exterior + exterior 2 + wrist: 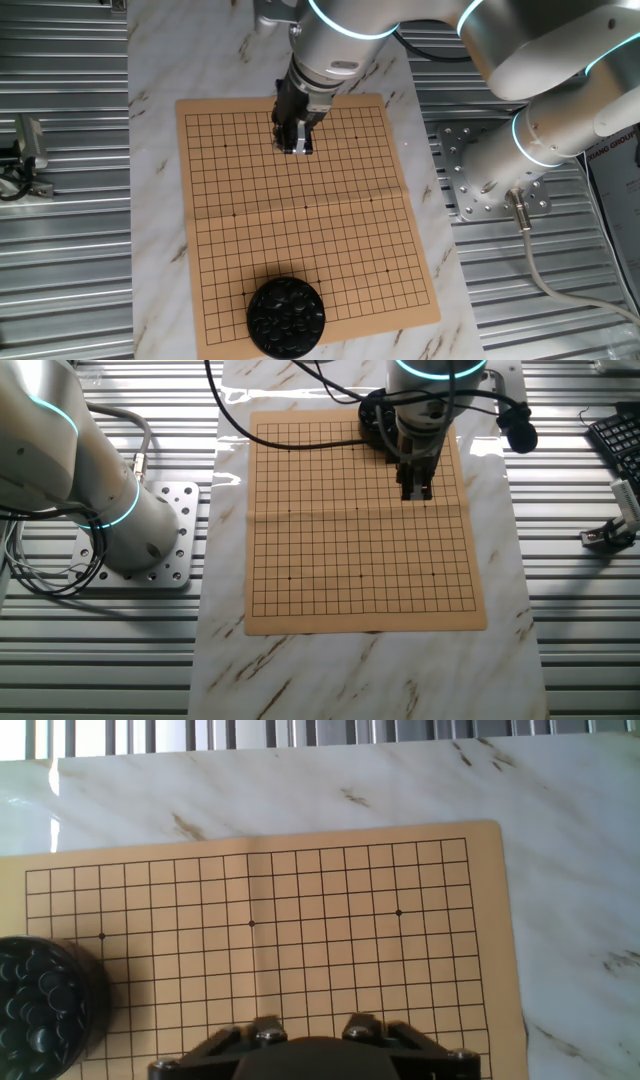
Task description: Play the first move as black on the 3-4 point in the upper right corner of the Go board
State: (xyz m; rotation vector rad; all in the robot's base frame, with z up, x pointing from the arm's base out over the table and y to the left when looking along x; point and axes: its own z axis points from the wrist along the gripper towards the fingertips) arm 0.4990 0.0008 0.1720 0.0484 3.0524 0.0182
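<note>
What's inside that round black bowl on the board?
The bowl is heaped with small glossy black stones. They fill it to the top, so the bowl's bottom and the stones underneath are hidden. The bowl also covers the part of the Go board beneath it.

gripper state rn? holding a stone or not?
Gripper: over the Go board, fingers close together; whether they pinch a stone cannot be told.

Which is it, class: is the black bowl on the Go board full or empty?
Full: the bowl is heaped with glossy black stones, seen in one fixed view and the hand view.
</note>
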